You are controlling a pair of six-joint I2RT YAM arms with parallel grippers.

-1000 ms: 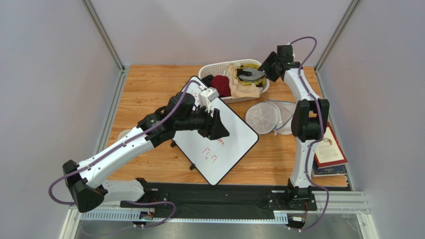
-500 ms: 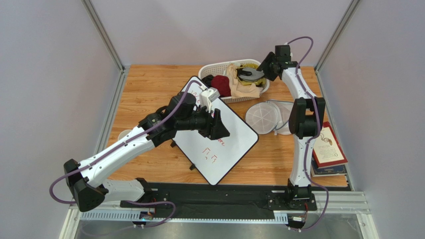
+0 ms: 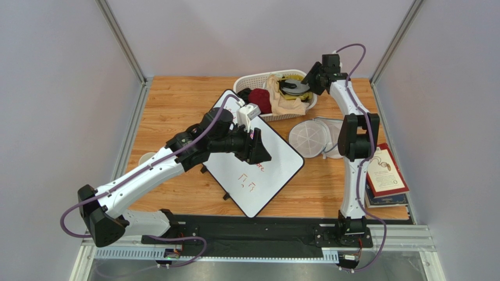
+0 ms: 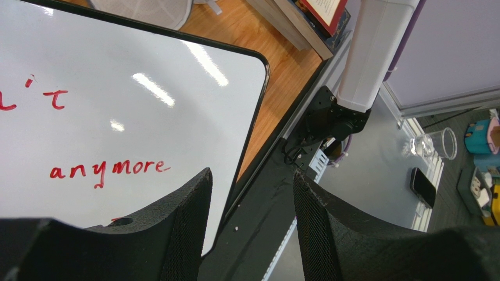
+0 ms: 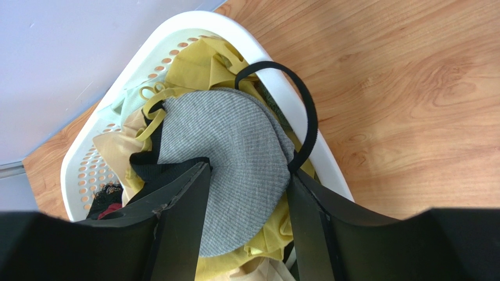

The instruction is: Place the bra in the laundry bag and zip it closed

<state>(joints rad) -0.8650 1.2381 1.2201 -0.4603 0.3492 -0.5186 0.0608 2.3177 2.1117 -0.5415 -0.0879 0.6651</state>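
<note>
Bra (image 5: 235,146) is straddled by the right fingers (image 5: 182,216), spread wide, nothing pinched; its cup is laid along their gap. Left fingers (image 4: 176,228) are parted, empty, well away.

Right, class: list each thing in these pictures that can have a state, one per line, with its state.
bra: in the basket, not yet bagged.
laundry bag: unzipped, splayed open flat.
basket: heaped full.
whiteboard: written on in red.
left tool: open, empty, above the whiteboard.
right tool: open, straddling the bra.
</note>
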